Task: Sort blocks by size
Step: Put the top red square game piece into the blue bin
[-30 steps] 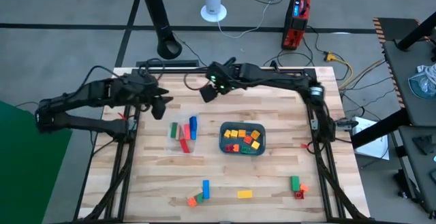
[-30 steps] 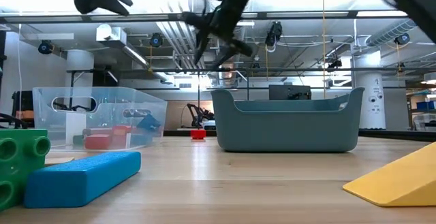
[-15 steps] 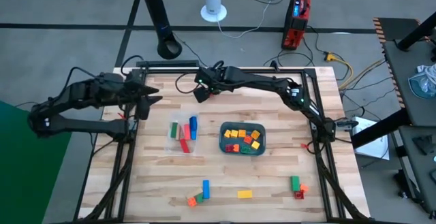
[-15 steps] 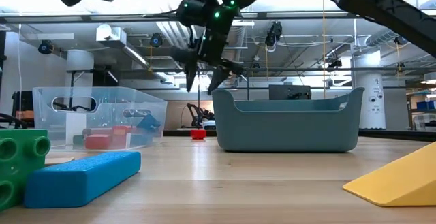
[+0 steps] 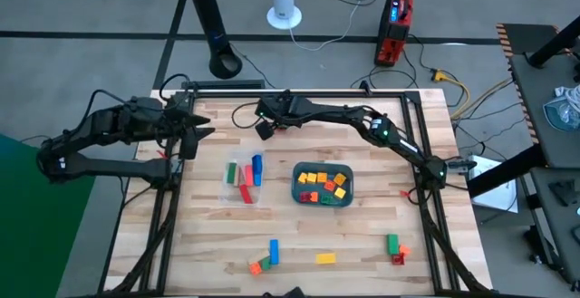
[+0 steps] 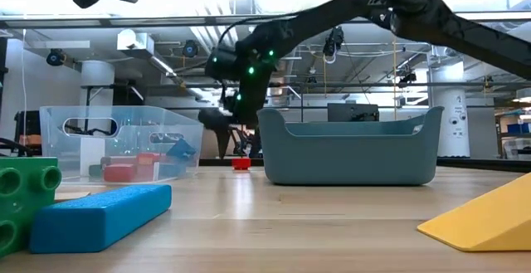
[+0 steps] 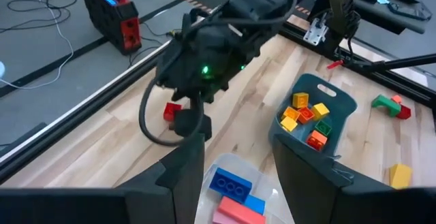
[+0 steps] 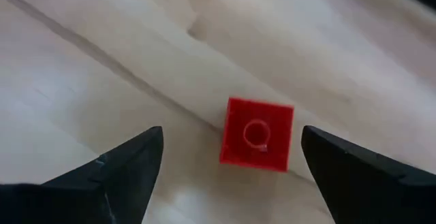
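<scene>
Lighting even and bright from overhead; the table [image 5: 362,235] shows only faint, soft shadows under the arms. Low view: ceiling fixtures glare white along the top, near blue block [image 6: 99,215] and yellow block [image 6: 481,219] soft-focused. Right wrist view: fingers [image 8: 119,173] blurred, red block [image 8: 257,135] fairly sharp.

Both my arms are dark, nearly black, built of slim jointed links with bulkier housings at the joints. Thin black cables loop loosely along them; one curls in a hoop beside my right wrist. That wrist housing carries a small glowing green light, with perhaps a second beside it, though the view is too poor to be sure. My right pincer [image 8: 228,166] ends in two flat, matte black fingers [image 8: 126,163] tapering to blunt points. My left pincer [image 7: 235,159] has two broader dark fingers with squared edges and a smooth finish.
</scene>
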Robot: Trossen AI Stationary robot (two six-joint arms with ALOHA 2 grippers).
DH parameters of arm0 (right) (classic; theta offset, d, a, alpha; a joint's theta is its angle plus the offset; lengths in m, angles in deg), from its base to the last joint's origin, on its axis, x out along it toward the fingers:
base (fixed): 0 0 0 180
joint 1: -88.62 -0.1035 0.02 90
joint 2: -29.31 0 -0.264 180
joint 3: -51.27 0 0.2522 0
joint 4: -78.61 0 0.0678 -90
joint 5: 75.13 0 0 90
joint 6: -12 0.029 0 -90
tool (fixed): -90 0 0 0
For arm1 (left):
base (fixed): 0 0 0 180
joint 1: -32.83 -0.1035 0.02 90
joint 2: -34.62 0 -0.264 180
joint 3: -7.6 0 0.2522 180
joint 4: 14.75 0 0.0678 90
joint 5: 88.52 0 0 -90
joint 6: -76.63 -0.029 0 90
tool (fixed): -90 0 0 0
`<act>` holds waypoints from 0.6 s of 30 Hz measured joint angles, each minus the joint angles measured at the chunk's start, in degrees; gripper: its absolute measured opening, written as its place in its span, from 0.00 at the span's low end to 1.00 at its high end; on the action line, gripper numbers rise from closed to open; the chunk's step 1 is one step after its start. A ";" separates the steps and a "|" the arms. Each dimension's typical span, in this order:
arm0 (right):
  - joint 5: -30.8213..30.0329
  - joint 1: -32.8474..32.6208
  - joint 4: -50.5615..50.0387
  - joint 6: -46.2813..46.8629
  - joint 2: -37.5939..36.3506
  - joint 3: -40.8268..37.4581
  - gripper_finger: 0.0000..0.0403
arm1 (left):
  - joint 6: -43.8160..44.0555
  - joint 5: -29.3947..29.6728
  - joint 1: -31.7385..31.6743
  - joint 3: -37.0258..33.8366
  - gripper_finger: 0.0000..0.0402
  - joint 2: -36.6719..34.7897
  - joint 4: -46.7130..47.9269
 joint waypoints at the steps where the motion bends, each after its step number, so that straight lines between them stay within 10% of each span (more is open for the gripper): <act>1: 0.08 -0.03 -0.17 0.24 0.48 0.00 0.85 | 0.00 0.02 0.00 0.00 0.40 0.18 0.00; 18: 1.05 0.37 0.37 0.05 2.04 -0.13 0.68 | -1.27 0.12 0.00 -0.07 0.40 2.48 -0.11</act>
